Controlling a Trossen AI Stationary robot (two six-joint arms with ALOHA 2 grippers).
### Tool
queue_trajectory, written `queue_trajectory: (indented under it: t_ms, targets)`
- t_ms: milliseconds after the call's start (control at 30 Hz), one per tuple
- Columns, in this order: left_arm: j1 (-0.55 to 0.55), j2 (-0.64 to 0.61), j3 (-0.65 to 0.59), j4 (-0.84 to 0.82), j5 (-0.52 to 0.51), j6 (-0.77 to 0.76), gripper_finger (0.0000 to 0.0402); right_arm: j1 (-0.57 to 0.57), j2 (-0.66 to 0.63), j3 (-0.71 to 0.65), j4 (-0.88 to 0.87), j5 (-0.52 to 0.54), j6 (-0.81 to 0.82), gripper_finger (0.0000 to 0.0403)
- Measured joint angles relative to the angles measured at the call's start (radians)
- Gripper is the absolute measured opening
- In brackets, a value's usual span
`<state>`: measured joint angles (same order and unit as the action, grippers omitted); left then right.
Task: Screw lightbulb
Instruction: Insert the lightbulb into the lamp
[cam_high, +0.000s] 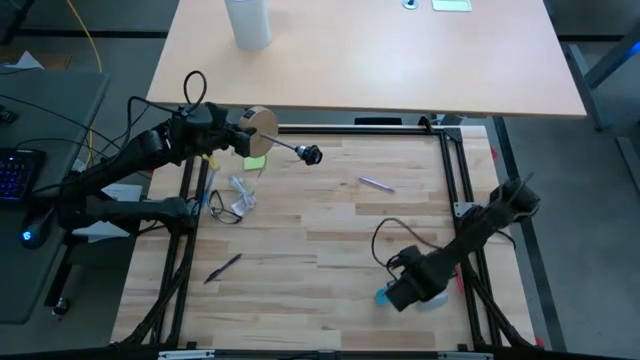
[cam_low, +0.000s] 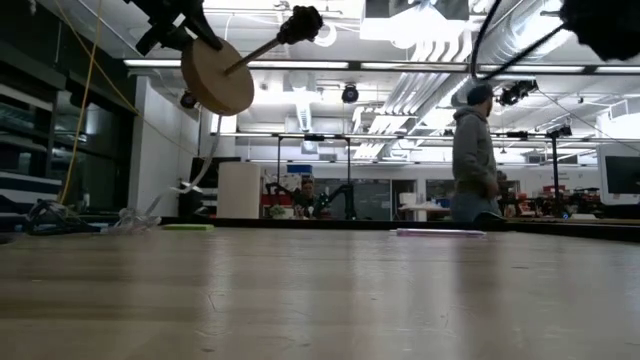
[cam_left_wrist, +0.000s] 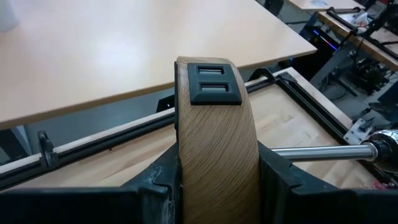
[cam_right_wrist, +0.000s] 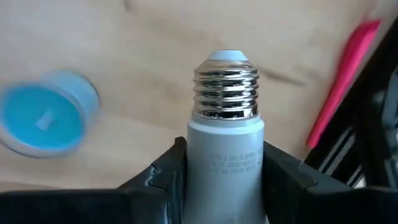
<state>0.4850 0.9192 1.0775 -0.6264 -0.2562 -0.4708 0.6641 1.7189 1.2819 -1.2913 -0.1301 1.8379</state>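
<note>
Our right gripper is clamped on the lightbulb, its two dark fingers pressing the white neck from both sides, just below the silver screw base. From above, we see this gripper low over the wooden table, near the table's front right corner, with the bulb itself partly showing on its right side. Beside it on the boards lies a blue round cap, and a red strip runs along the black frame at the right edge.

Our left gripper holds the wooden disc base by its rim, one finger on each side, with a black rectangular inset on the rim facing the wrist camera. We find it lifted above the table near the back left corner, disc on edge, its metal rod pointing toward the table's middle and ending in the black socket.

A person stands in the room beyond the table.
</note>
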Motion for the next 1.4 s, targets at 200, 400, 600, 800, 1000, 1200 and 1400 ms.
queue_trajectory:
  t_ms: [200, 400, 600, 800, 1000, 1200, 1400]
  targets:
    - [0.0, 0.0, 0.0, 0.007, -0.001, 0.021, 0.0118, -0.07, -0.116, 0.0, 0.002, 0.227, -0.018, 0.0145]
    - [-0.01, 0.0, 0.0, 0.041, 0.009, 0.172, 0.0118, -0.211, -0.237, 0.0, 0.218, 0.437, -0.301, 0.0145]
    - [-0.015, 0.0, 0.0, 0.069, -0.002, 0.35, 0.0118, -0.39, -0.3, 0.0, 0.491, 0.366, -0.685, 0.0145]
    - [-0.016, -0.002, 0.0, 0.115, -0.019, 0.479, 0.0118, -0.538, -0.305, -0.001, 0.726, 0.143, -0.942, 0.0145]
    - [-0.016, -0.002, 0.0, 0.127, -0.019, 0.54, 0.0118, -0.666, -0.305, -0.001, 0.901, -0.114, -1.02, 0.0145]
    - [-0.016, -0.003, 0.0, 0.166, -0.02, 0.629, 0.0118, -0.778, -0.305, -0.001, 0.993, -0.324, -1.053, 0.0145]
    - [0.012, -0.003, 0.0, 0.225, -0.02, 0.638, 0.0118, -0.847, -0.305, -0.001, 0.989, -0.392, -1.074, 0.0145]
